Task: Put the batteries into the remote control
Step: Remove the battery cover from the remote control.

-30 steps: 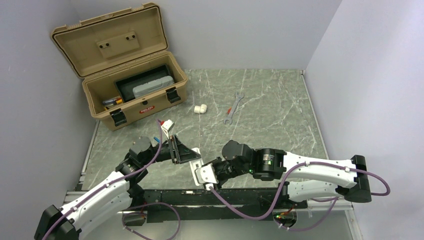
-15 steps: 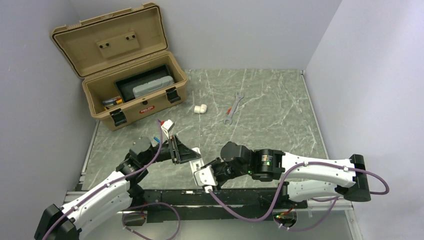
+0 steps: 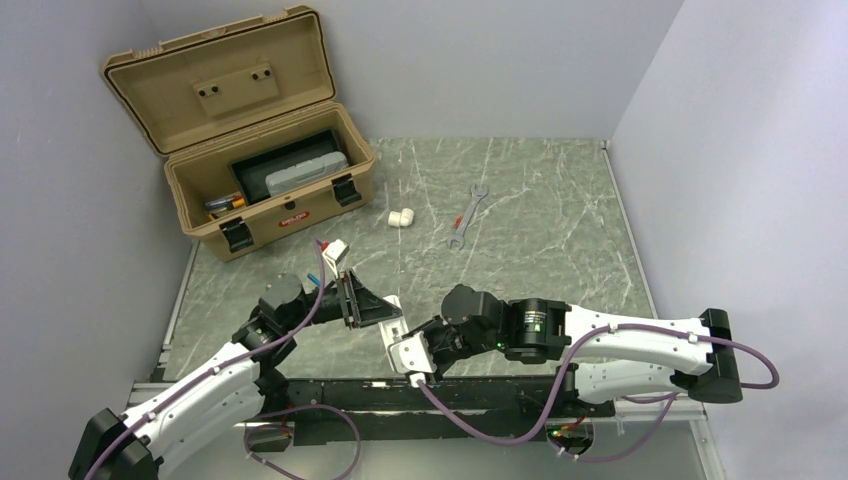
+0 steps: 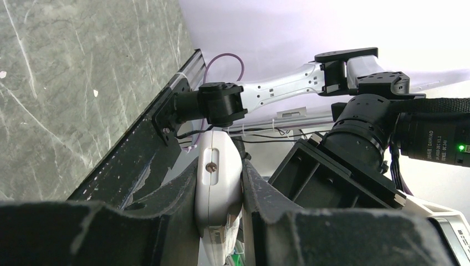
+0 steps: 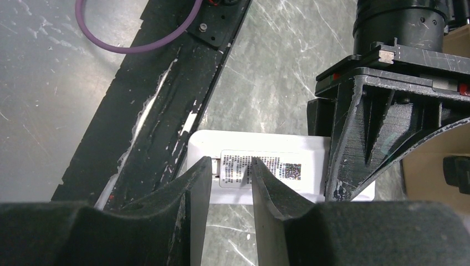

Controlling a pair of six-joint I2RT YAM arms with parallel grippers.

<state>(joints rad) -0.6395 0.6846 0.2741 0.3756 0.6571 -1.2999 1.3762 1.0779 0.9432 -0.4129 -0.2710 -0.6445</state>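
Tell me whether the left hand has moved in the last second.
No. The left hand sits at the same spot below the tan toolbox in the top view, shut on the remote control.

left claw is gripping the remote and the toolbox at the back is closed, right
Not quite. The left claw does grip the remote, but the toolbox at the back is open, its lid tilted back, as the top view shows.
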